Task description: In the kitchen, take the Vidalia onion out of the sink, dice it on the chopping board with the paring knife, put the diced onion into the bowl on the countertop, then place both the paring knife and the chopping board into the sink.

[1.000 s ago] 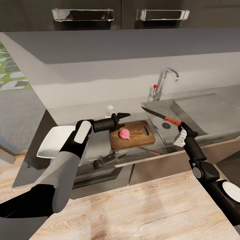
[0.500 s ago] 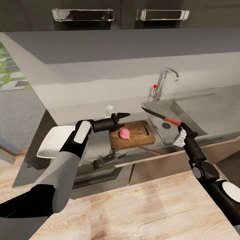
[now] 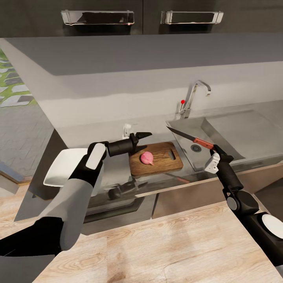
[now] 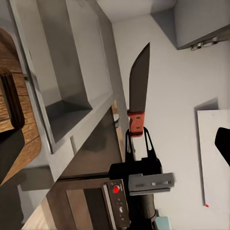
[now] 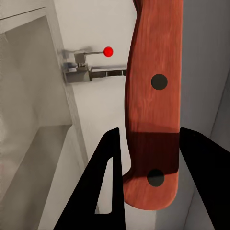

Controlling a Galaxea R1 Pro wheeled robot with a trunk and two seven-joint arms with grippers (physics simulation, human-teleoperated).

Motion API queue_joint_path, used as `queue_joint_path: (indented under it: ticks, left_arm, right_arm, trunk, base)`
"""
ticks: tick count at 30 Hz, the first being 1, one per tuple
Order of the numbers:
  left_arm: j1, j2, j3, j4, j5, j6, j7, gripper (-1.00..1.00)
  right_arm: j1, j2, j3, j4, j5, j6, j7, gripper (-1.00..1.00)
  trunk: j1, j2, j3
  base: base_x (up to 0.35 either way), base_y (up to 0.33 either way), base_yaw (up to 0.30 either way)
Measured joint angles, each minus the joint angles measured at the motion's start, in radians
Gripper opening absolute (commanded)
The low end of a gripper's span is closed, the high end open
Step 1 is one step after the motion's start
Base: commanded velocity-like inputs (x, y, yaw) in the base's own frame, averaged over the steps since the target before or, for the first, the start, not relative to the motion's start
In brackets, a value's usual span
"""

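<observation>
Head view puts the Vidalia onion [image 3: 147, 158] whole on the chopping board [image 3: 157, 159], which lies on the table [image 3: 98, 131] just beside the sink [image 3: 220, 135]. Over the last second little has changed: the left gripper [image 3: 144, 136] has drawn slightly back from the board and up, while the right gripper [image 3: 215, 151] and its knife have held still over the sink's near edge. I judge the left arm is clearing room for the cut, so dicing has not begun. The right fingers [image 5: 108, 191] pinch the red handle of the paring knife [image 3: 188, 137], its dark blade pointing out over the basin toward the board. The left fingers look parted and empty, above the board's far corner. The bowl [image 3: 63, 167] rests well away from the board, on the side opposite the sink
</observation>
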Motion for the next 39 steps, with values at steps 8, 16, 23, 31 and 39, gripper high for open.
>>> queue_joint_path:
  ticks: [8, 16, 23, 31, 39]
  left_arm:
    - [0.001, -0.001, -0.001, -0.001, 0.000, 0.002, -0.001, 1.00]
    - [0.002, -0.004, -0.001, 0.002, 0.001, 0.004, -0.001, 1.00]
    - [0.004, -0.005, -0.001, 0.007, 0.001, 0.004, -0.001, 1.00]
    - [0.004, -0.002, 0.001, 0.033, 0.002, 0.005, -0.001, 1.00]
    - [0.006, 0.004, 0.003, 0.040, 0.002, 0.006, -0.002, 1.00]
  right_arm:
    - [0.000, 0.000, 0.000, 0.001, 0.000, 0.000, 0.000, -1.00]
    - [0.000, 0.000, -0.002, 0.007, 0.000, 0.000, 0.000, -1.00]
    - [0.000, 0.000, -0.002, 0.012, 0.000, 0.000, 0.000, -1.00]
    - [0.000, 0.000, -0.002, 0.014, 0.000, 0.000, 0.000, -1.00]
    - [0.000, 0.000, -0.002, 0.016, 0.000, 0.000, 0.000, -1.00]
  trunk:
    - [0.000, 0.000, 0.000]
    - [0.000, 0.000, 0.000]
    - [0.000, 0.000, 0.000]
    - [0.000, 0.000, 0.000]
    - [0.000, 0.000, 0.000]
  base:
    - [0.000, 0.000, 0.000]
    - [0.000, 0.000, 0.000]
    - [0.000, 0.000, 0.000]
    - [0.000, 0.000, 0.000]
    - [0.000, 0.000, 0.000]
